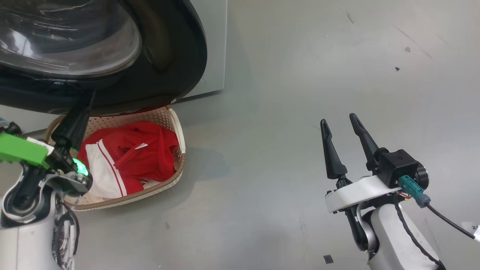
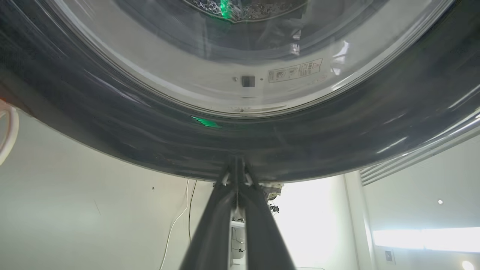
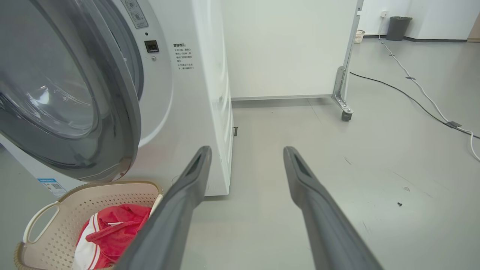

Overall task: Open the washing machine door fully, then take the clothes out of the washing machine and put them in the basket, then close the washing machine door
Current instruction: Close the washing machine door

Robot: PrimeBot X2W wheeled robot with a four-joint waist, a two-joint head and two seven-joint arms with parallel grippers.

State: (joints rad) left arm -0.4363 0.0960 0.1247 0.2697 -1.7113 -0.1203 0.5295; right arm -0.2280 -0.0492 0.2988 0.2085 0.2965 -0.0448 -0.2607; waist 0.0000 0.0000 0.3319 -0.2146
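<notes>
Black left pincer [image 2: 236, 165], closed, tips touching the washing machine door [image 2: 112, 123] rim

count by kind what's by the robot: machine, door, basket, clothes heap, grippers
washing machine: 1
washing machine door: 1
basket: 1
heap of red clothes: 1
grippers: 2, left gripper, right gripper
total: 6

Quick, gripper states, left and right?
Left gripper: shut, tips against the washing machine door rim, gripping nothing.
Right gripper: open, empty.
</notes>
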